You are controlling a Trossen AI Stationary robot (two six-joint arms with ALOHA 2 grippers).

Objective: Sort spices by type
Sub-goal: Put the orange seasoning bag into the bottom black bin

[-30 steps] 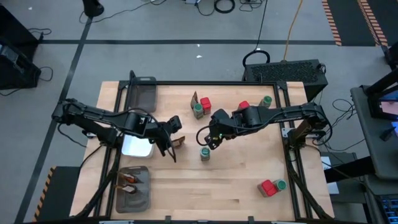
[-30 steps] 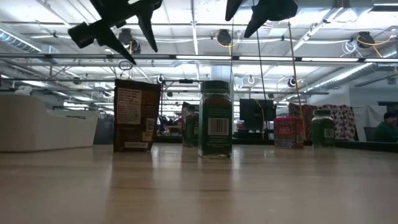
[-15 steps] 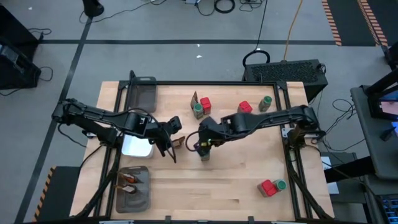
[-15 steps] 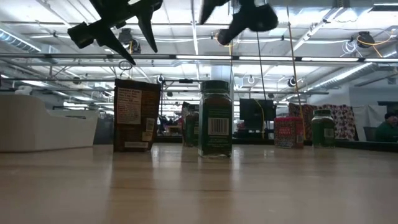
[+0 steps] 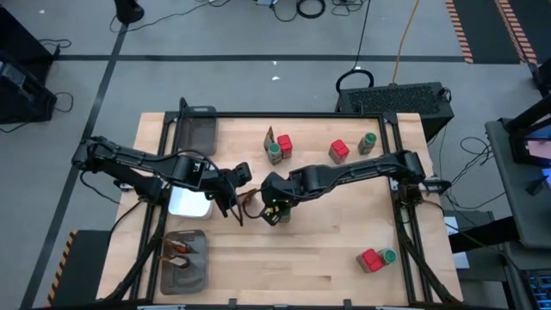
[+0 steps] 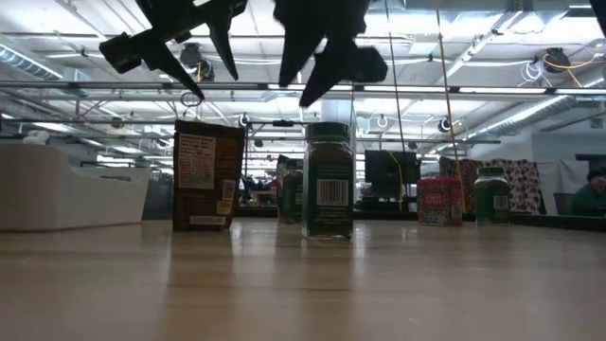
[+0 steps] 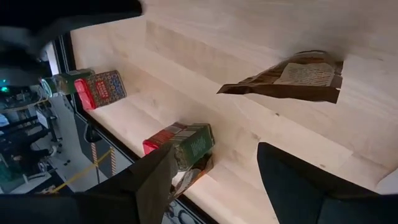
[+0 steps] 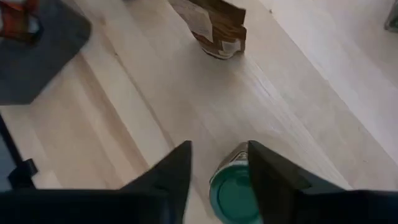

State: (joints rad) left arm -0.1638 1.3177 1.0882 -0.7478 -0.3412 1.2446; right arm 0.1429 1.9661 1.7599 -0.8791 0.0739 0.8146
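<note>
One green-lidded jar point(image 5: 281, 214) is standing near the middle of the table point(image 5: 344, 258), and that's the piece in play. Right gripper point(image 5: 274, 205) is now hanging over it; a second ago it was parked further toward the right edge, so it's been sweeping in across the table. Fingers are off-centre over the lid in the right wrist view point(image 8: 235, 194), with daylight on one side only, and narrowing compared with a moment back. In the low view the fingertips are sitting above the cap, not around the glass, so I'm reading this as pre-grasp, no contact yet.

Brown sachet point(image 5: 248, 197) is standing upright just beside the jar, toward the left edge. Left gripper point(image 5: 234, 201) is hovering over it, fingers apart, holding nothing, and it's not shifting at all across the second.

Other spices are sitting in mixed clumps: jar, red box and sachet point(image 5: 275, 148) near the far edge, a red box point(image 5: 338, 151) and a jar point(image 5: 368, 142) further toward the far right corner, another red-and-green pair point(image 5: 375, 258) near the near right corner. One grey tray point(image 5: 185, 260) at the near left corner is already holding some sachets; the far left tray point(image 5: 197, 129) looks bare. Sorting is looking early: most items are yet to be moved.
</note>
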